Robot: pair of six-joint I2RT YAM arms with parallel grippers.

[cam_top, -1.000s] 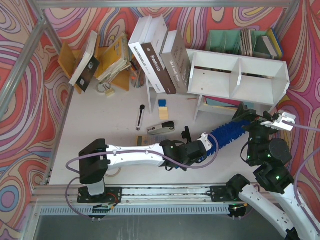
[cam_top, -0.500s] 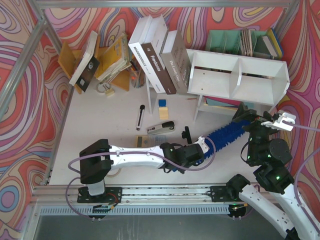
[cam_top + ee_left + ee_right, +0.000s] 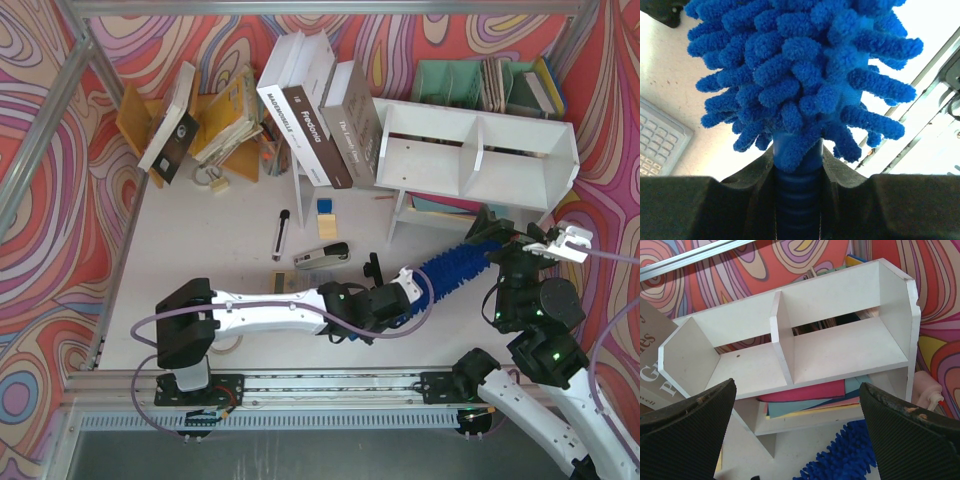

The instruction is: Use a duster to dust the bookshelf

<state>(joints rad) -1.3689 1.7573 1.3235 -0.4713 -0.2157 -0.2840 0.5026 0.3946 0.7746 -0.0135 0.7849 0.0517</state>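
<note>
The white bookshelf [image 3: 480, 150] stands at the back right, both compartments bare in the right wrist view [image 3: 840, 347]. The blue duster [image 3: 455, 265] lies slanted low over the table, its fluffy tip just in front of the shelf's legs. My left gripper [image 3: 412, 290] is shut on its ribbed blue handle, and the noodle head [image 3: 800, 75] fills the left wrist view above the gripper [image 3: 797, 160]. My right gripper [image 3: 512, 238] hovers open in front of the shelf's right half, nothing between its fingers [image 3: 796, 390]. The duster tip [image 3: 845, 462] shows below them.
Large books [image 3: 320, 110] lean against the shelf's left end. A teal file organiser [image 3: 480, 80] stands behind it, an orange rack [image 3: 150, 120] at far left. Coloured papers [image 3: 825, 395] lie under the shelf. A stapler [image 3: 322, 255], pen [image 3: 282, 235] and calculator [image 3: 660, 140] lie mid-table.
My left gripper drew the duster slightly back to the left, then pushed it right again toward the shelf. The right arm has stayed still.
</note>
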